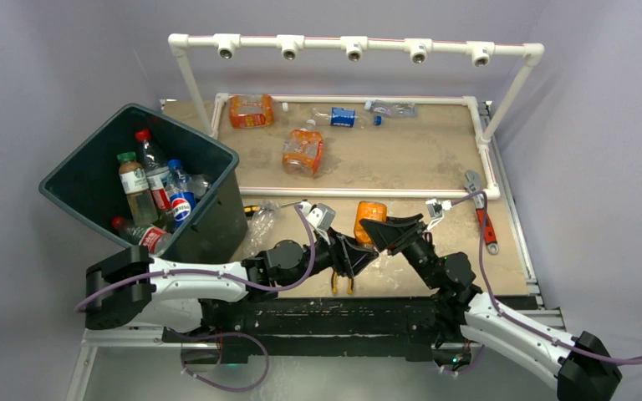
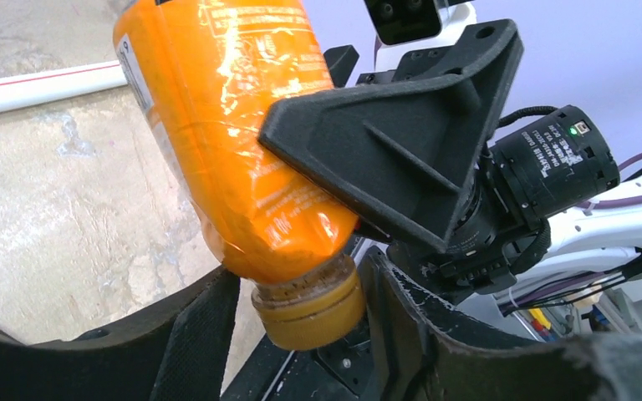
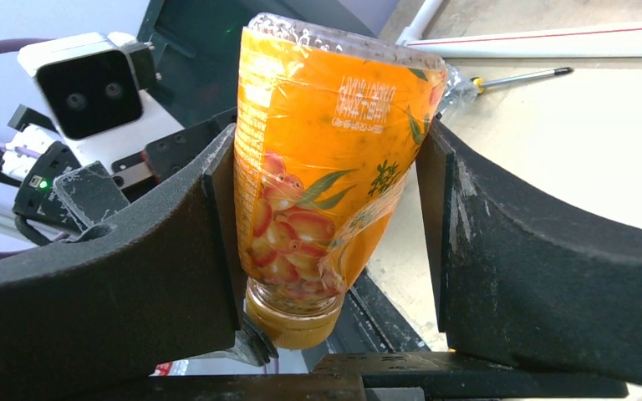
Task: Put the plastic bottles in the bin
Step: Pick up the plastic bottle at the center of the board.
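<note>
One orange bottle hangs cap-down over the table's near edge. The right gripper is squeezing its crinkly labelled body. The left gripper sits spread around the cap, not clamped. It looks light, soft and slick, so I'd grab the stiff neck. The bin is at the left edge.
</note>
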